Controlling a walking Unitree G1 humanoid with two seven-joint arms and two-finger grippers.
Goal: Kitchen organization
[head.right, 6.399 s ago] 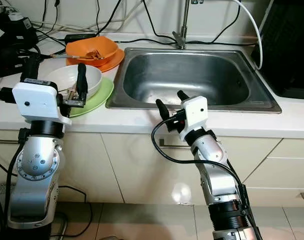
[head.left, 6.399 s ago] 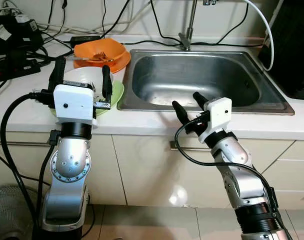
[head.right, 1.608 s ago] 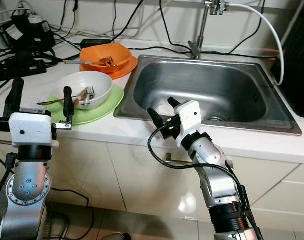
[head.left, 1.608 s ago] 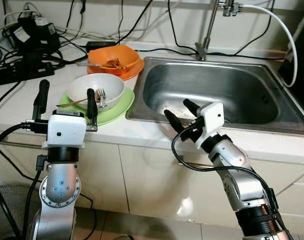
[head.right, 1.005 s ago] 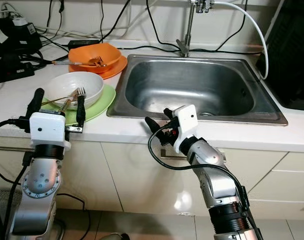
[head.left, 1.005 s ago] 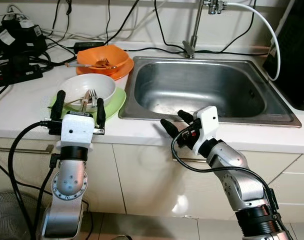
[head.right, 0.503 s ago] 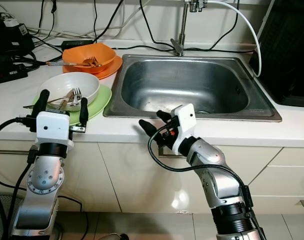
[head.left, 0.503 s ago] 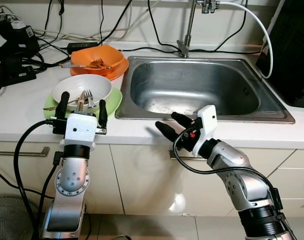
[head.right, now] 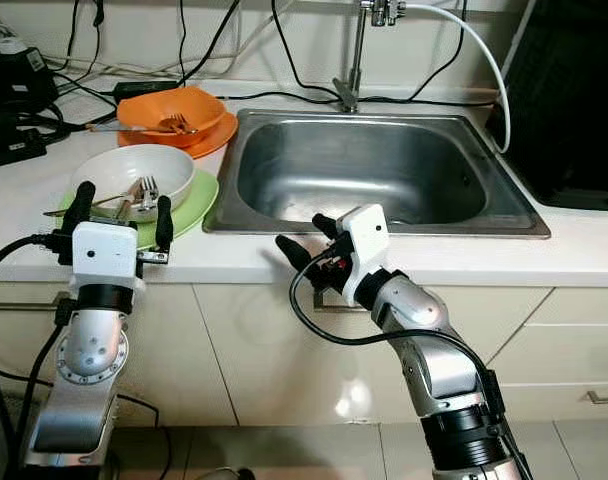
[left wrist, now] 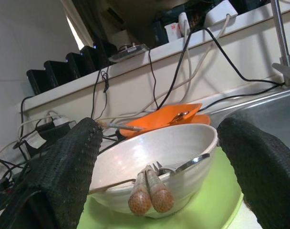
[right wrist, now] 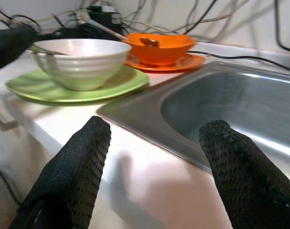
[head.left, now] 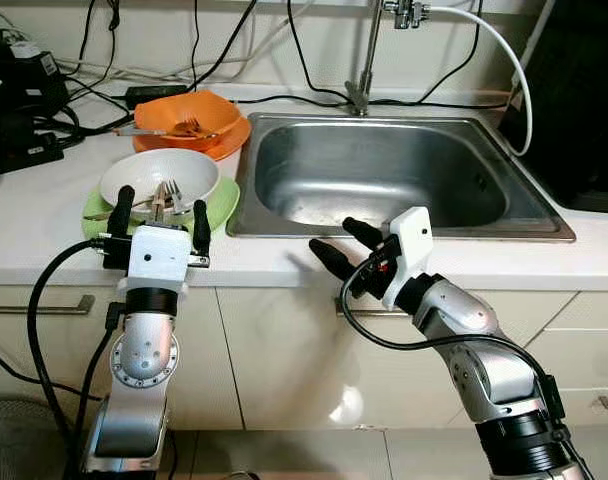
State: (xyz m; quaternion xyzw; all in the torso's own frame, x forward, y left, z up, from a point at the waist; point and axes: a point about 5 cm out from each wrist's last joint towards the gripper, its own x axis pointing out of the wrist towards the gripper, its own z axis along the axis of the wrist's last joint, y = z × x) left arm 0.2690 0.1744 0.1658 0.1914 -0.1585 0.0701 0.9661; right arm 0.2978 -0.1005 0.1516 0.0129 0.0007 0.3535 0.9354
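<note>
Left gripper (head.left: 160,208) gapes empty at the white bowl's (head.left: 160,177) 6 o'clock; right gripper (head.left: 340,242) wide, empty, at sink's (head.left: 384,165) 6 o'clock

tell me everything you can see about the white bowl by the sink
The white bowl is round, glossy and faintly ribbed outside, likely ceramic. It sits upright on a green plate on the white counter, left of the steel sink and in front of the orange bowl. Cutlery lies in it: a fork and wooden-handled pieces leaning over the near rim. The open left gripper stands just before it, not touching.
</note>
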